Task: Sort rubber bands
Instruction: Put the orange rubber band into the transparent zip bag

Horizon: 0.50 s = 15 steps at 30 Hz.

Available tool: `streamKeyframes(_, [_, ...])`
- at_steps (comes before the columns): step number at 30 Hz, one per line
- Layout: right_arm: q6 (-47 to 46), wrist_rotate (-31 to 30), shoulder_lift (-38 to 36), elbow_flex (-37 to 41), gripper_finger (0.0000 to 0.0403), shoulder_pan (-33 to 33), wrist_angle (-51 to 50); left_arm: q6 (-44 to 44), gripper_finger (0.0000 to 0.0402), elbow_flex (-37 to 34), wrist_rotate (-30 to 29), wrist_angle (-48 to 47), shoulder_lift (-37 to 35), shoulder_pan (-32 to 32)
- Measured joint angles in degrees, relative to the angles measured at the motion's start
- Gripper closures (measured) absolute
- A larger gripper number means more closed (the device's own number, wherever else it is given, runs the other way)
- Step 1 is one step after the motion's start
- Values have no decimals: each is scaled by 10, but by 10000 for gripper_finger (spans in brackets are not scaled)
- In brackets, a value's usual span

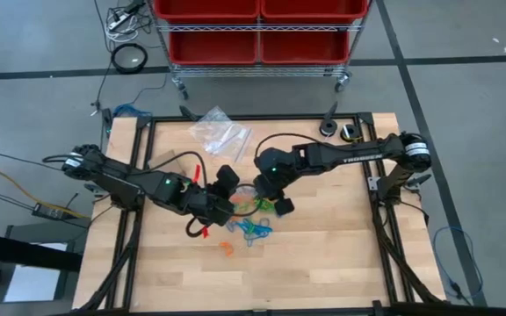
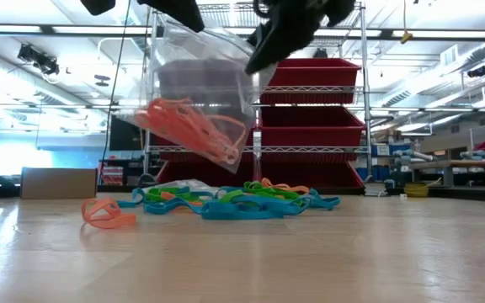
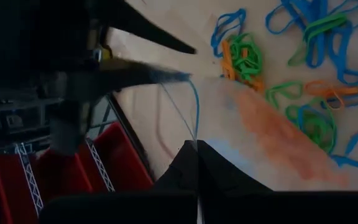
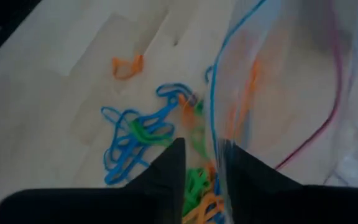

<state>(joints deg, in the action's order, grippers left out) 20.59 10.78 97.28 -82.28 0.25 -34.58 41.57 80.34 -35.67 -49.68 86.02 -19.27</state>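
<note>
A clear zip bag (image 2: pixel 200 101) hangs above the table between my two grippers, with several orange rubber bands (image 2: pixel 194 126) in its lower corner. My left gripper (image 3: pixel 196 152) is shut on the bag's mouth. My right gripper (image 4: pixel 205 158) stands at the mouth's other side. Its fingers are apart, the blue-lined rim (image 4: pixel 216 118) runs between them, and I cannot tell whether they touch it. Below the bag, blue, green and orange rubber bands (image 1: pixel 253 230) lie in a loose pile on the wood. A single orange band (image 2: pixel 106 212) lies apart on the pile's left. My left gripper pinches the bag's mouth edge at its blue zip line (image 3: pixel 195 127) between its two fingers, slanting down from the table's left. The bag hangs below the fingers, clear of the table, its lower corner (image 2: pixel 226 156) sagging with the orange bands.
More clear bags (image 1: pixel 220 132) lie at the table's far edge, left of the middle. A dark roll (image 1: pixel 328 128) and a small round thing (image 1: pixel 350 132) sit at the far right corner. A wire rack with red bins (image 1: pixel 257 31) stands beyond the table. Bare wood spreads toward the near edge.
</note>
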Motion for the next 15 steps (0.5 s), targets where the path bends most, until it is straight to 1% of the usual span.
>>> streamKeyframes(3, [3,-1,1,0,359,0,4,0,401,0,2,5,0,0])
streamKeyframes(7, [7,-17,2,0,395,1,1,-3,401,0,4,3,0,0])
streamKeyframes(10, [11,-40,1,0,399,2,0,-16,401,0,11,-8,0,0])
streamKeyframes(13, [20,-60,1,0,402,8,0,-56,397,0,49,-12,0,7])
streamKeyframes(15, [29,-75,1,0,402,13,-2,-77,384,0,80,-7,0,16])
